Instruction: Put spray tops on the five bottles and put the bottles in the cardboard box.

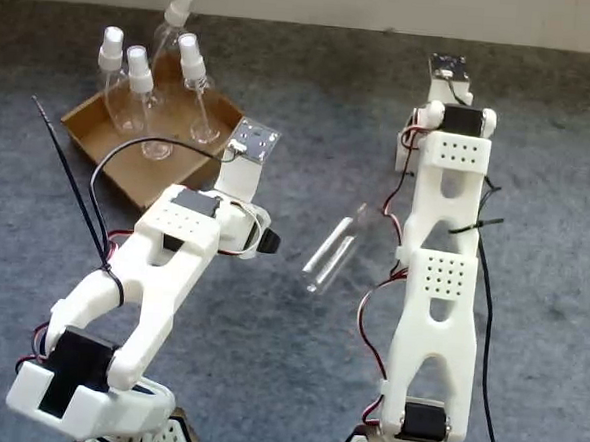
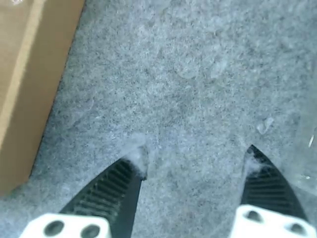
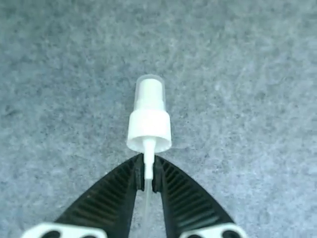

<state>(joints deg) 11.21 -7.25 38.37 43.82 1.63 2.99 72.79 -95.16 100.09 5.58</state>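
A clear bottle (image 1: 333, 248) with no top lies on its side on the grey carpet between the two arms. My left gripper (image 2: 195, 158) is open just above the carpet, beside that bottle and near the cardboard box (image 2: 25, 74); nothing is between its fingers. My right gripper (image 3: 147, 166) is shut on the thin tube of a white spray top (image 3: 148, 119), held over bare carpet at the far right. Several bottles (image 1: 133, 91) with spray tops stand in the cardboard box (image 1: 90, 128) at the back left.
Grey carpet covers the whole table. The left arm's body (image 1: 162, 273) and black cable (image 1: 72, 177) lie close to the box's near edge. The right arm (image 1: 439, 240) stretches along the right side, next to the lying bottle.
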